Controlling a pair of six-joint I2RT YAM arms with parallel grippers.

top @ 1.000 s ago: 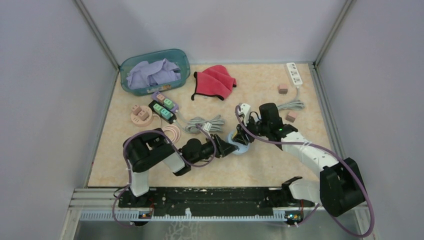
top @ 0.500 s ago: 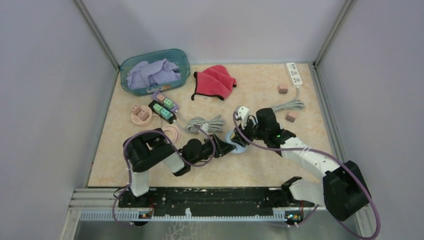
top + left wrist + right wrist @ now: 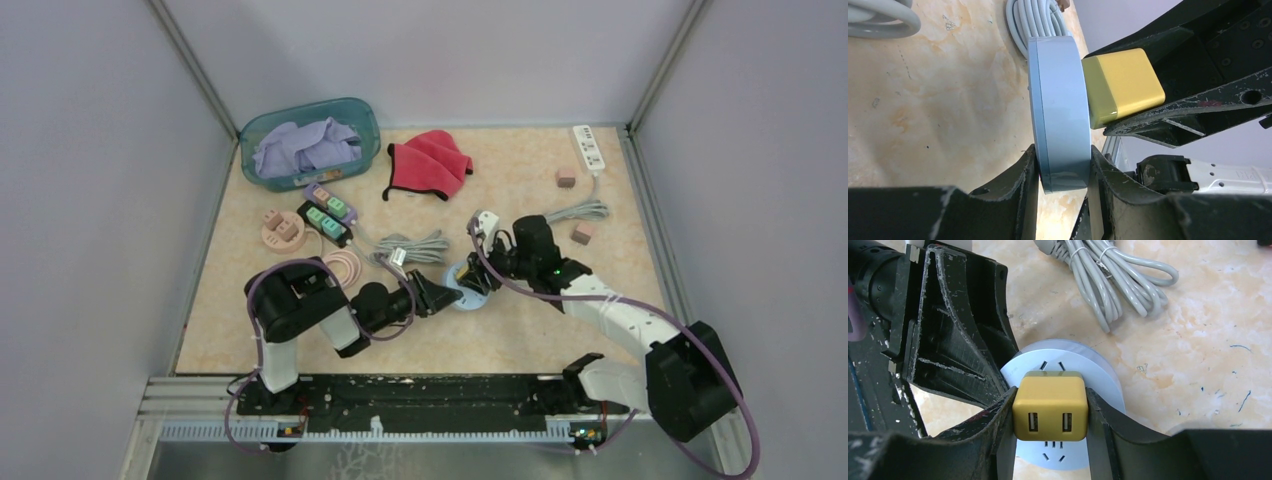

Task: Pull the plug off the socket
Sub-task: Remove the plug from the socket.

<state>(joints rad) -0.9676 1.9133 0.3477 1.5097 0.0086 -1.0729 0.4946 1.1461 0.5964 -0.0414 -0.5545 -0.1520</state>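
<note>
Yellow USB plug (image 3: 1049,405) sits in the round blue socket (image 3: 1058,107) held above the table (image 3: 520,340), right gripper (image 3: 1049,412) clamped on it, left gripper (image 3: 1062,167) pinching the socket rim; that thin rim hold could slip, dragging socket along unseparated

Teal bin (image 3: 368,125), red cloth (image 3: 430,163), white power strip (image 3: 589,146).

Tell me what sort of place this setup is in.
Probably a robot lab's enclosed test cell, not a home: blank grey walls box in the table, which is strewn with practice props like a power strip and a basket of cloths.
</note>
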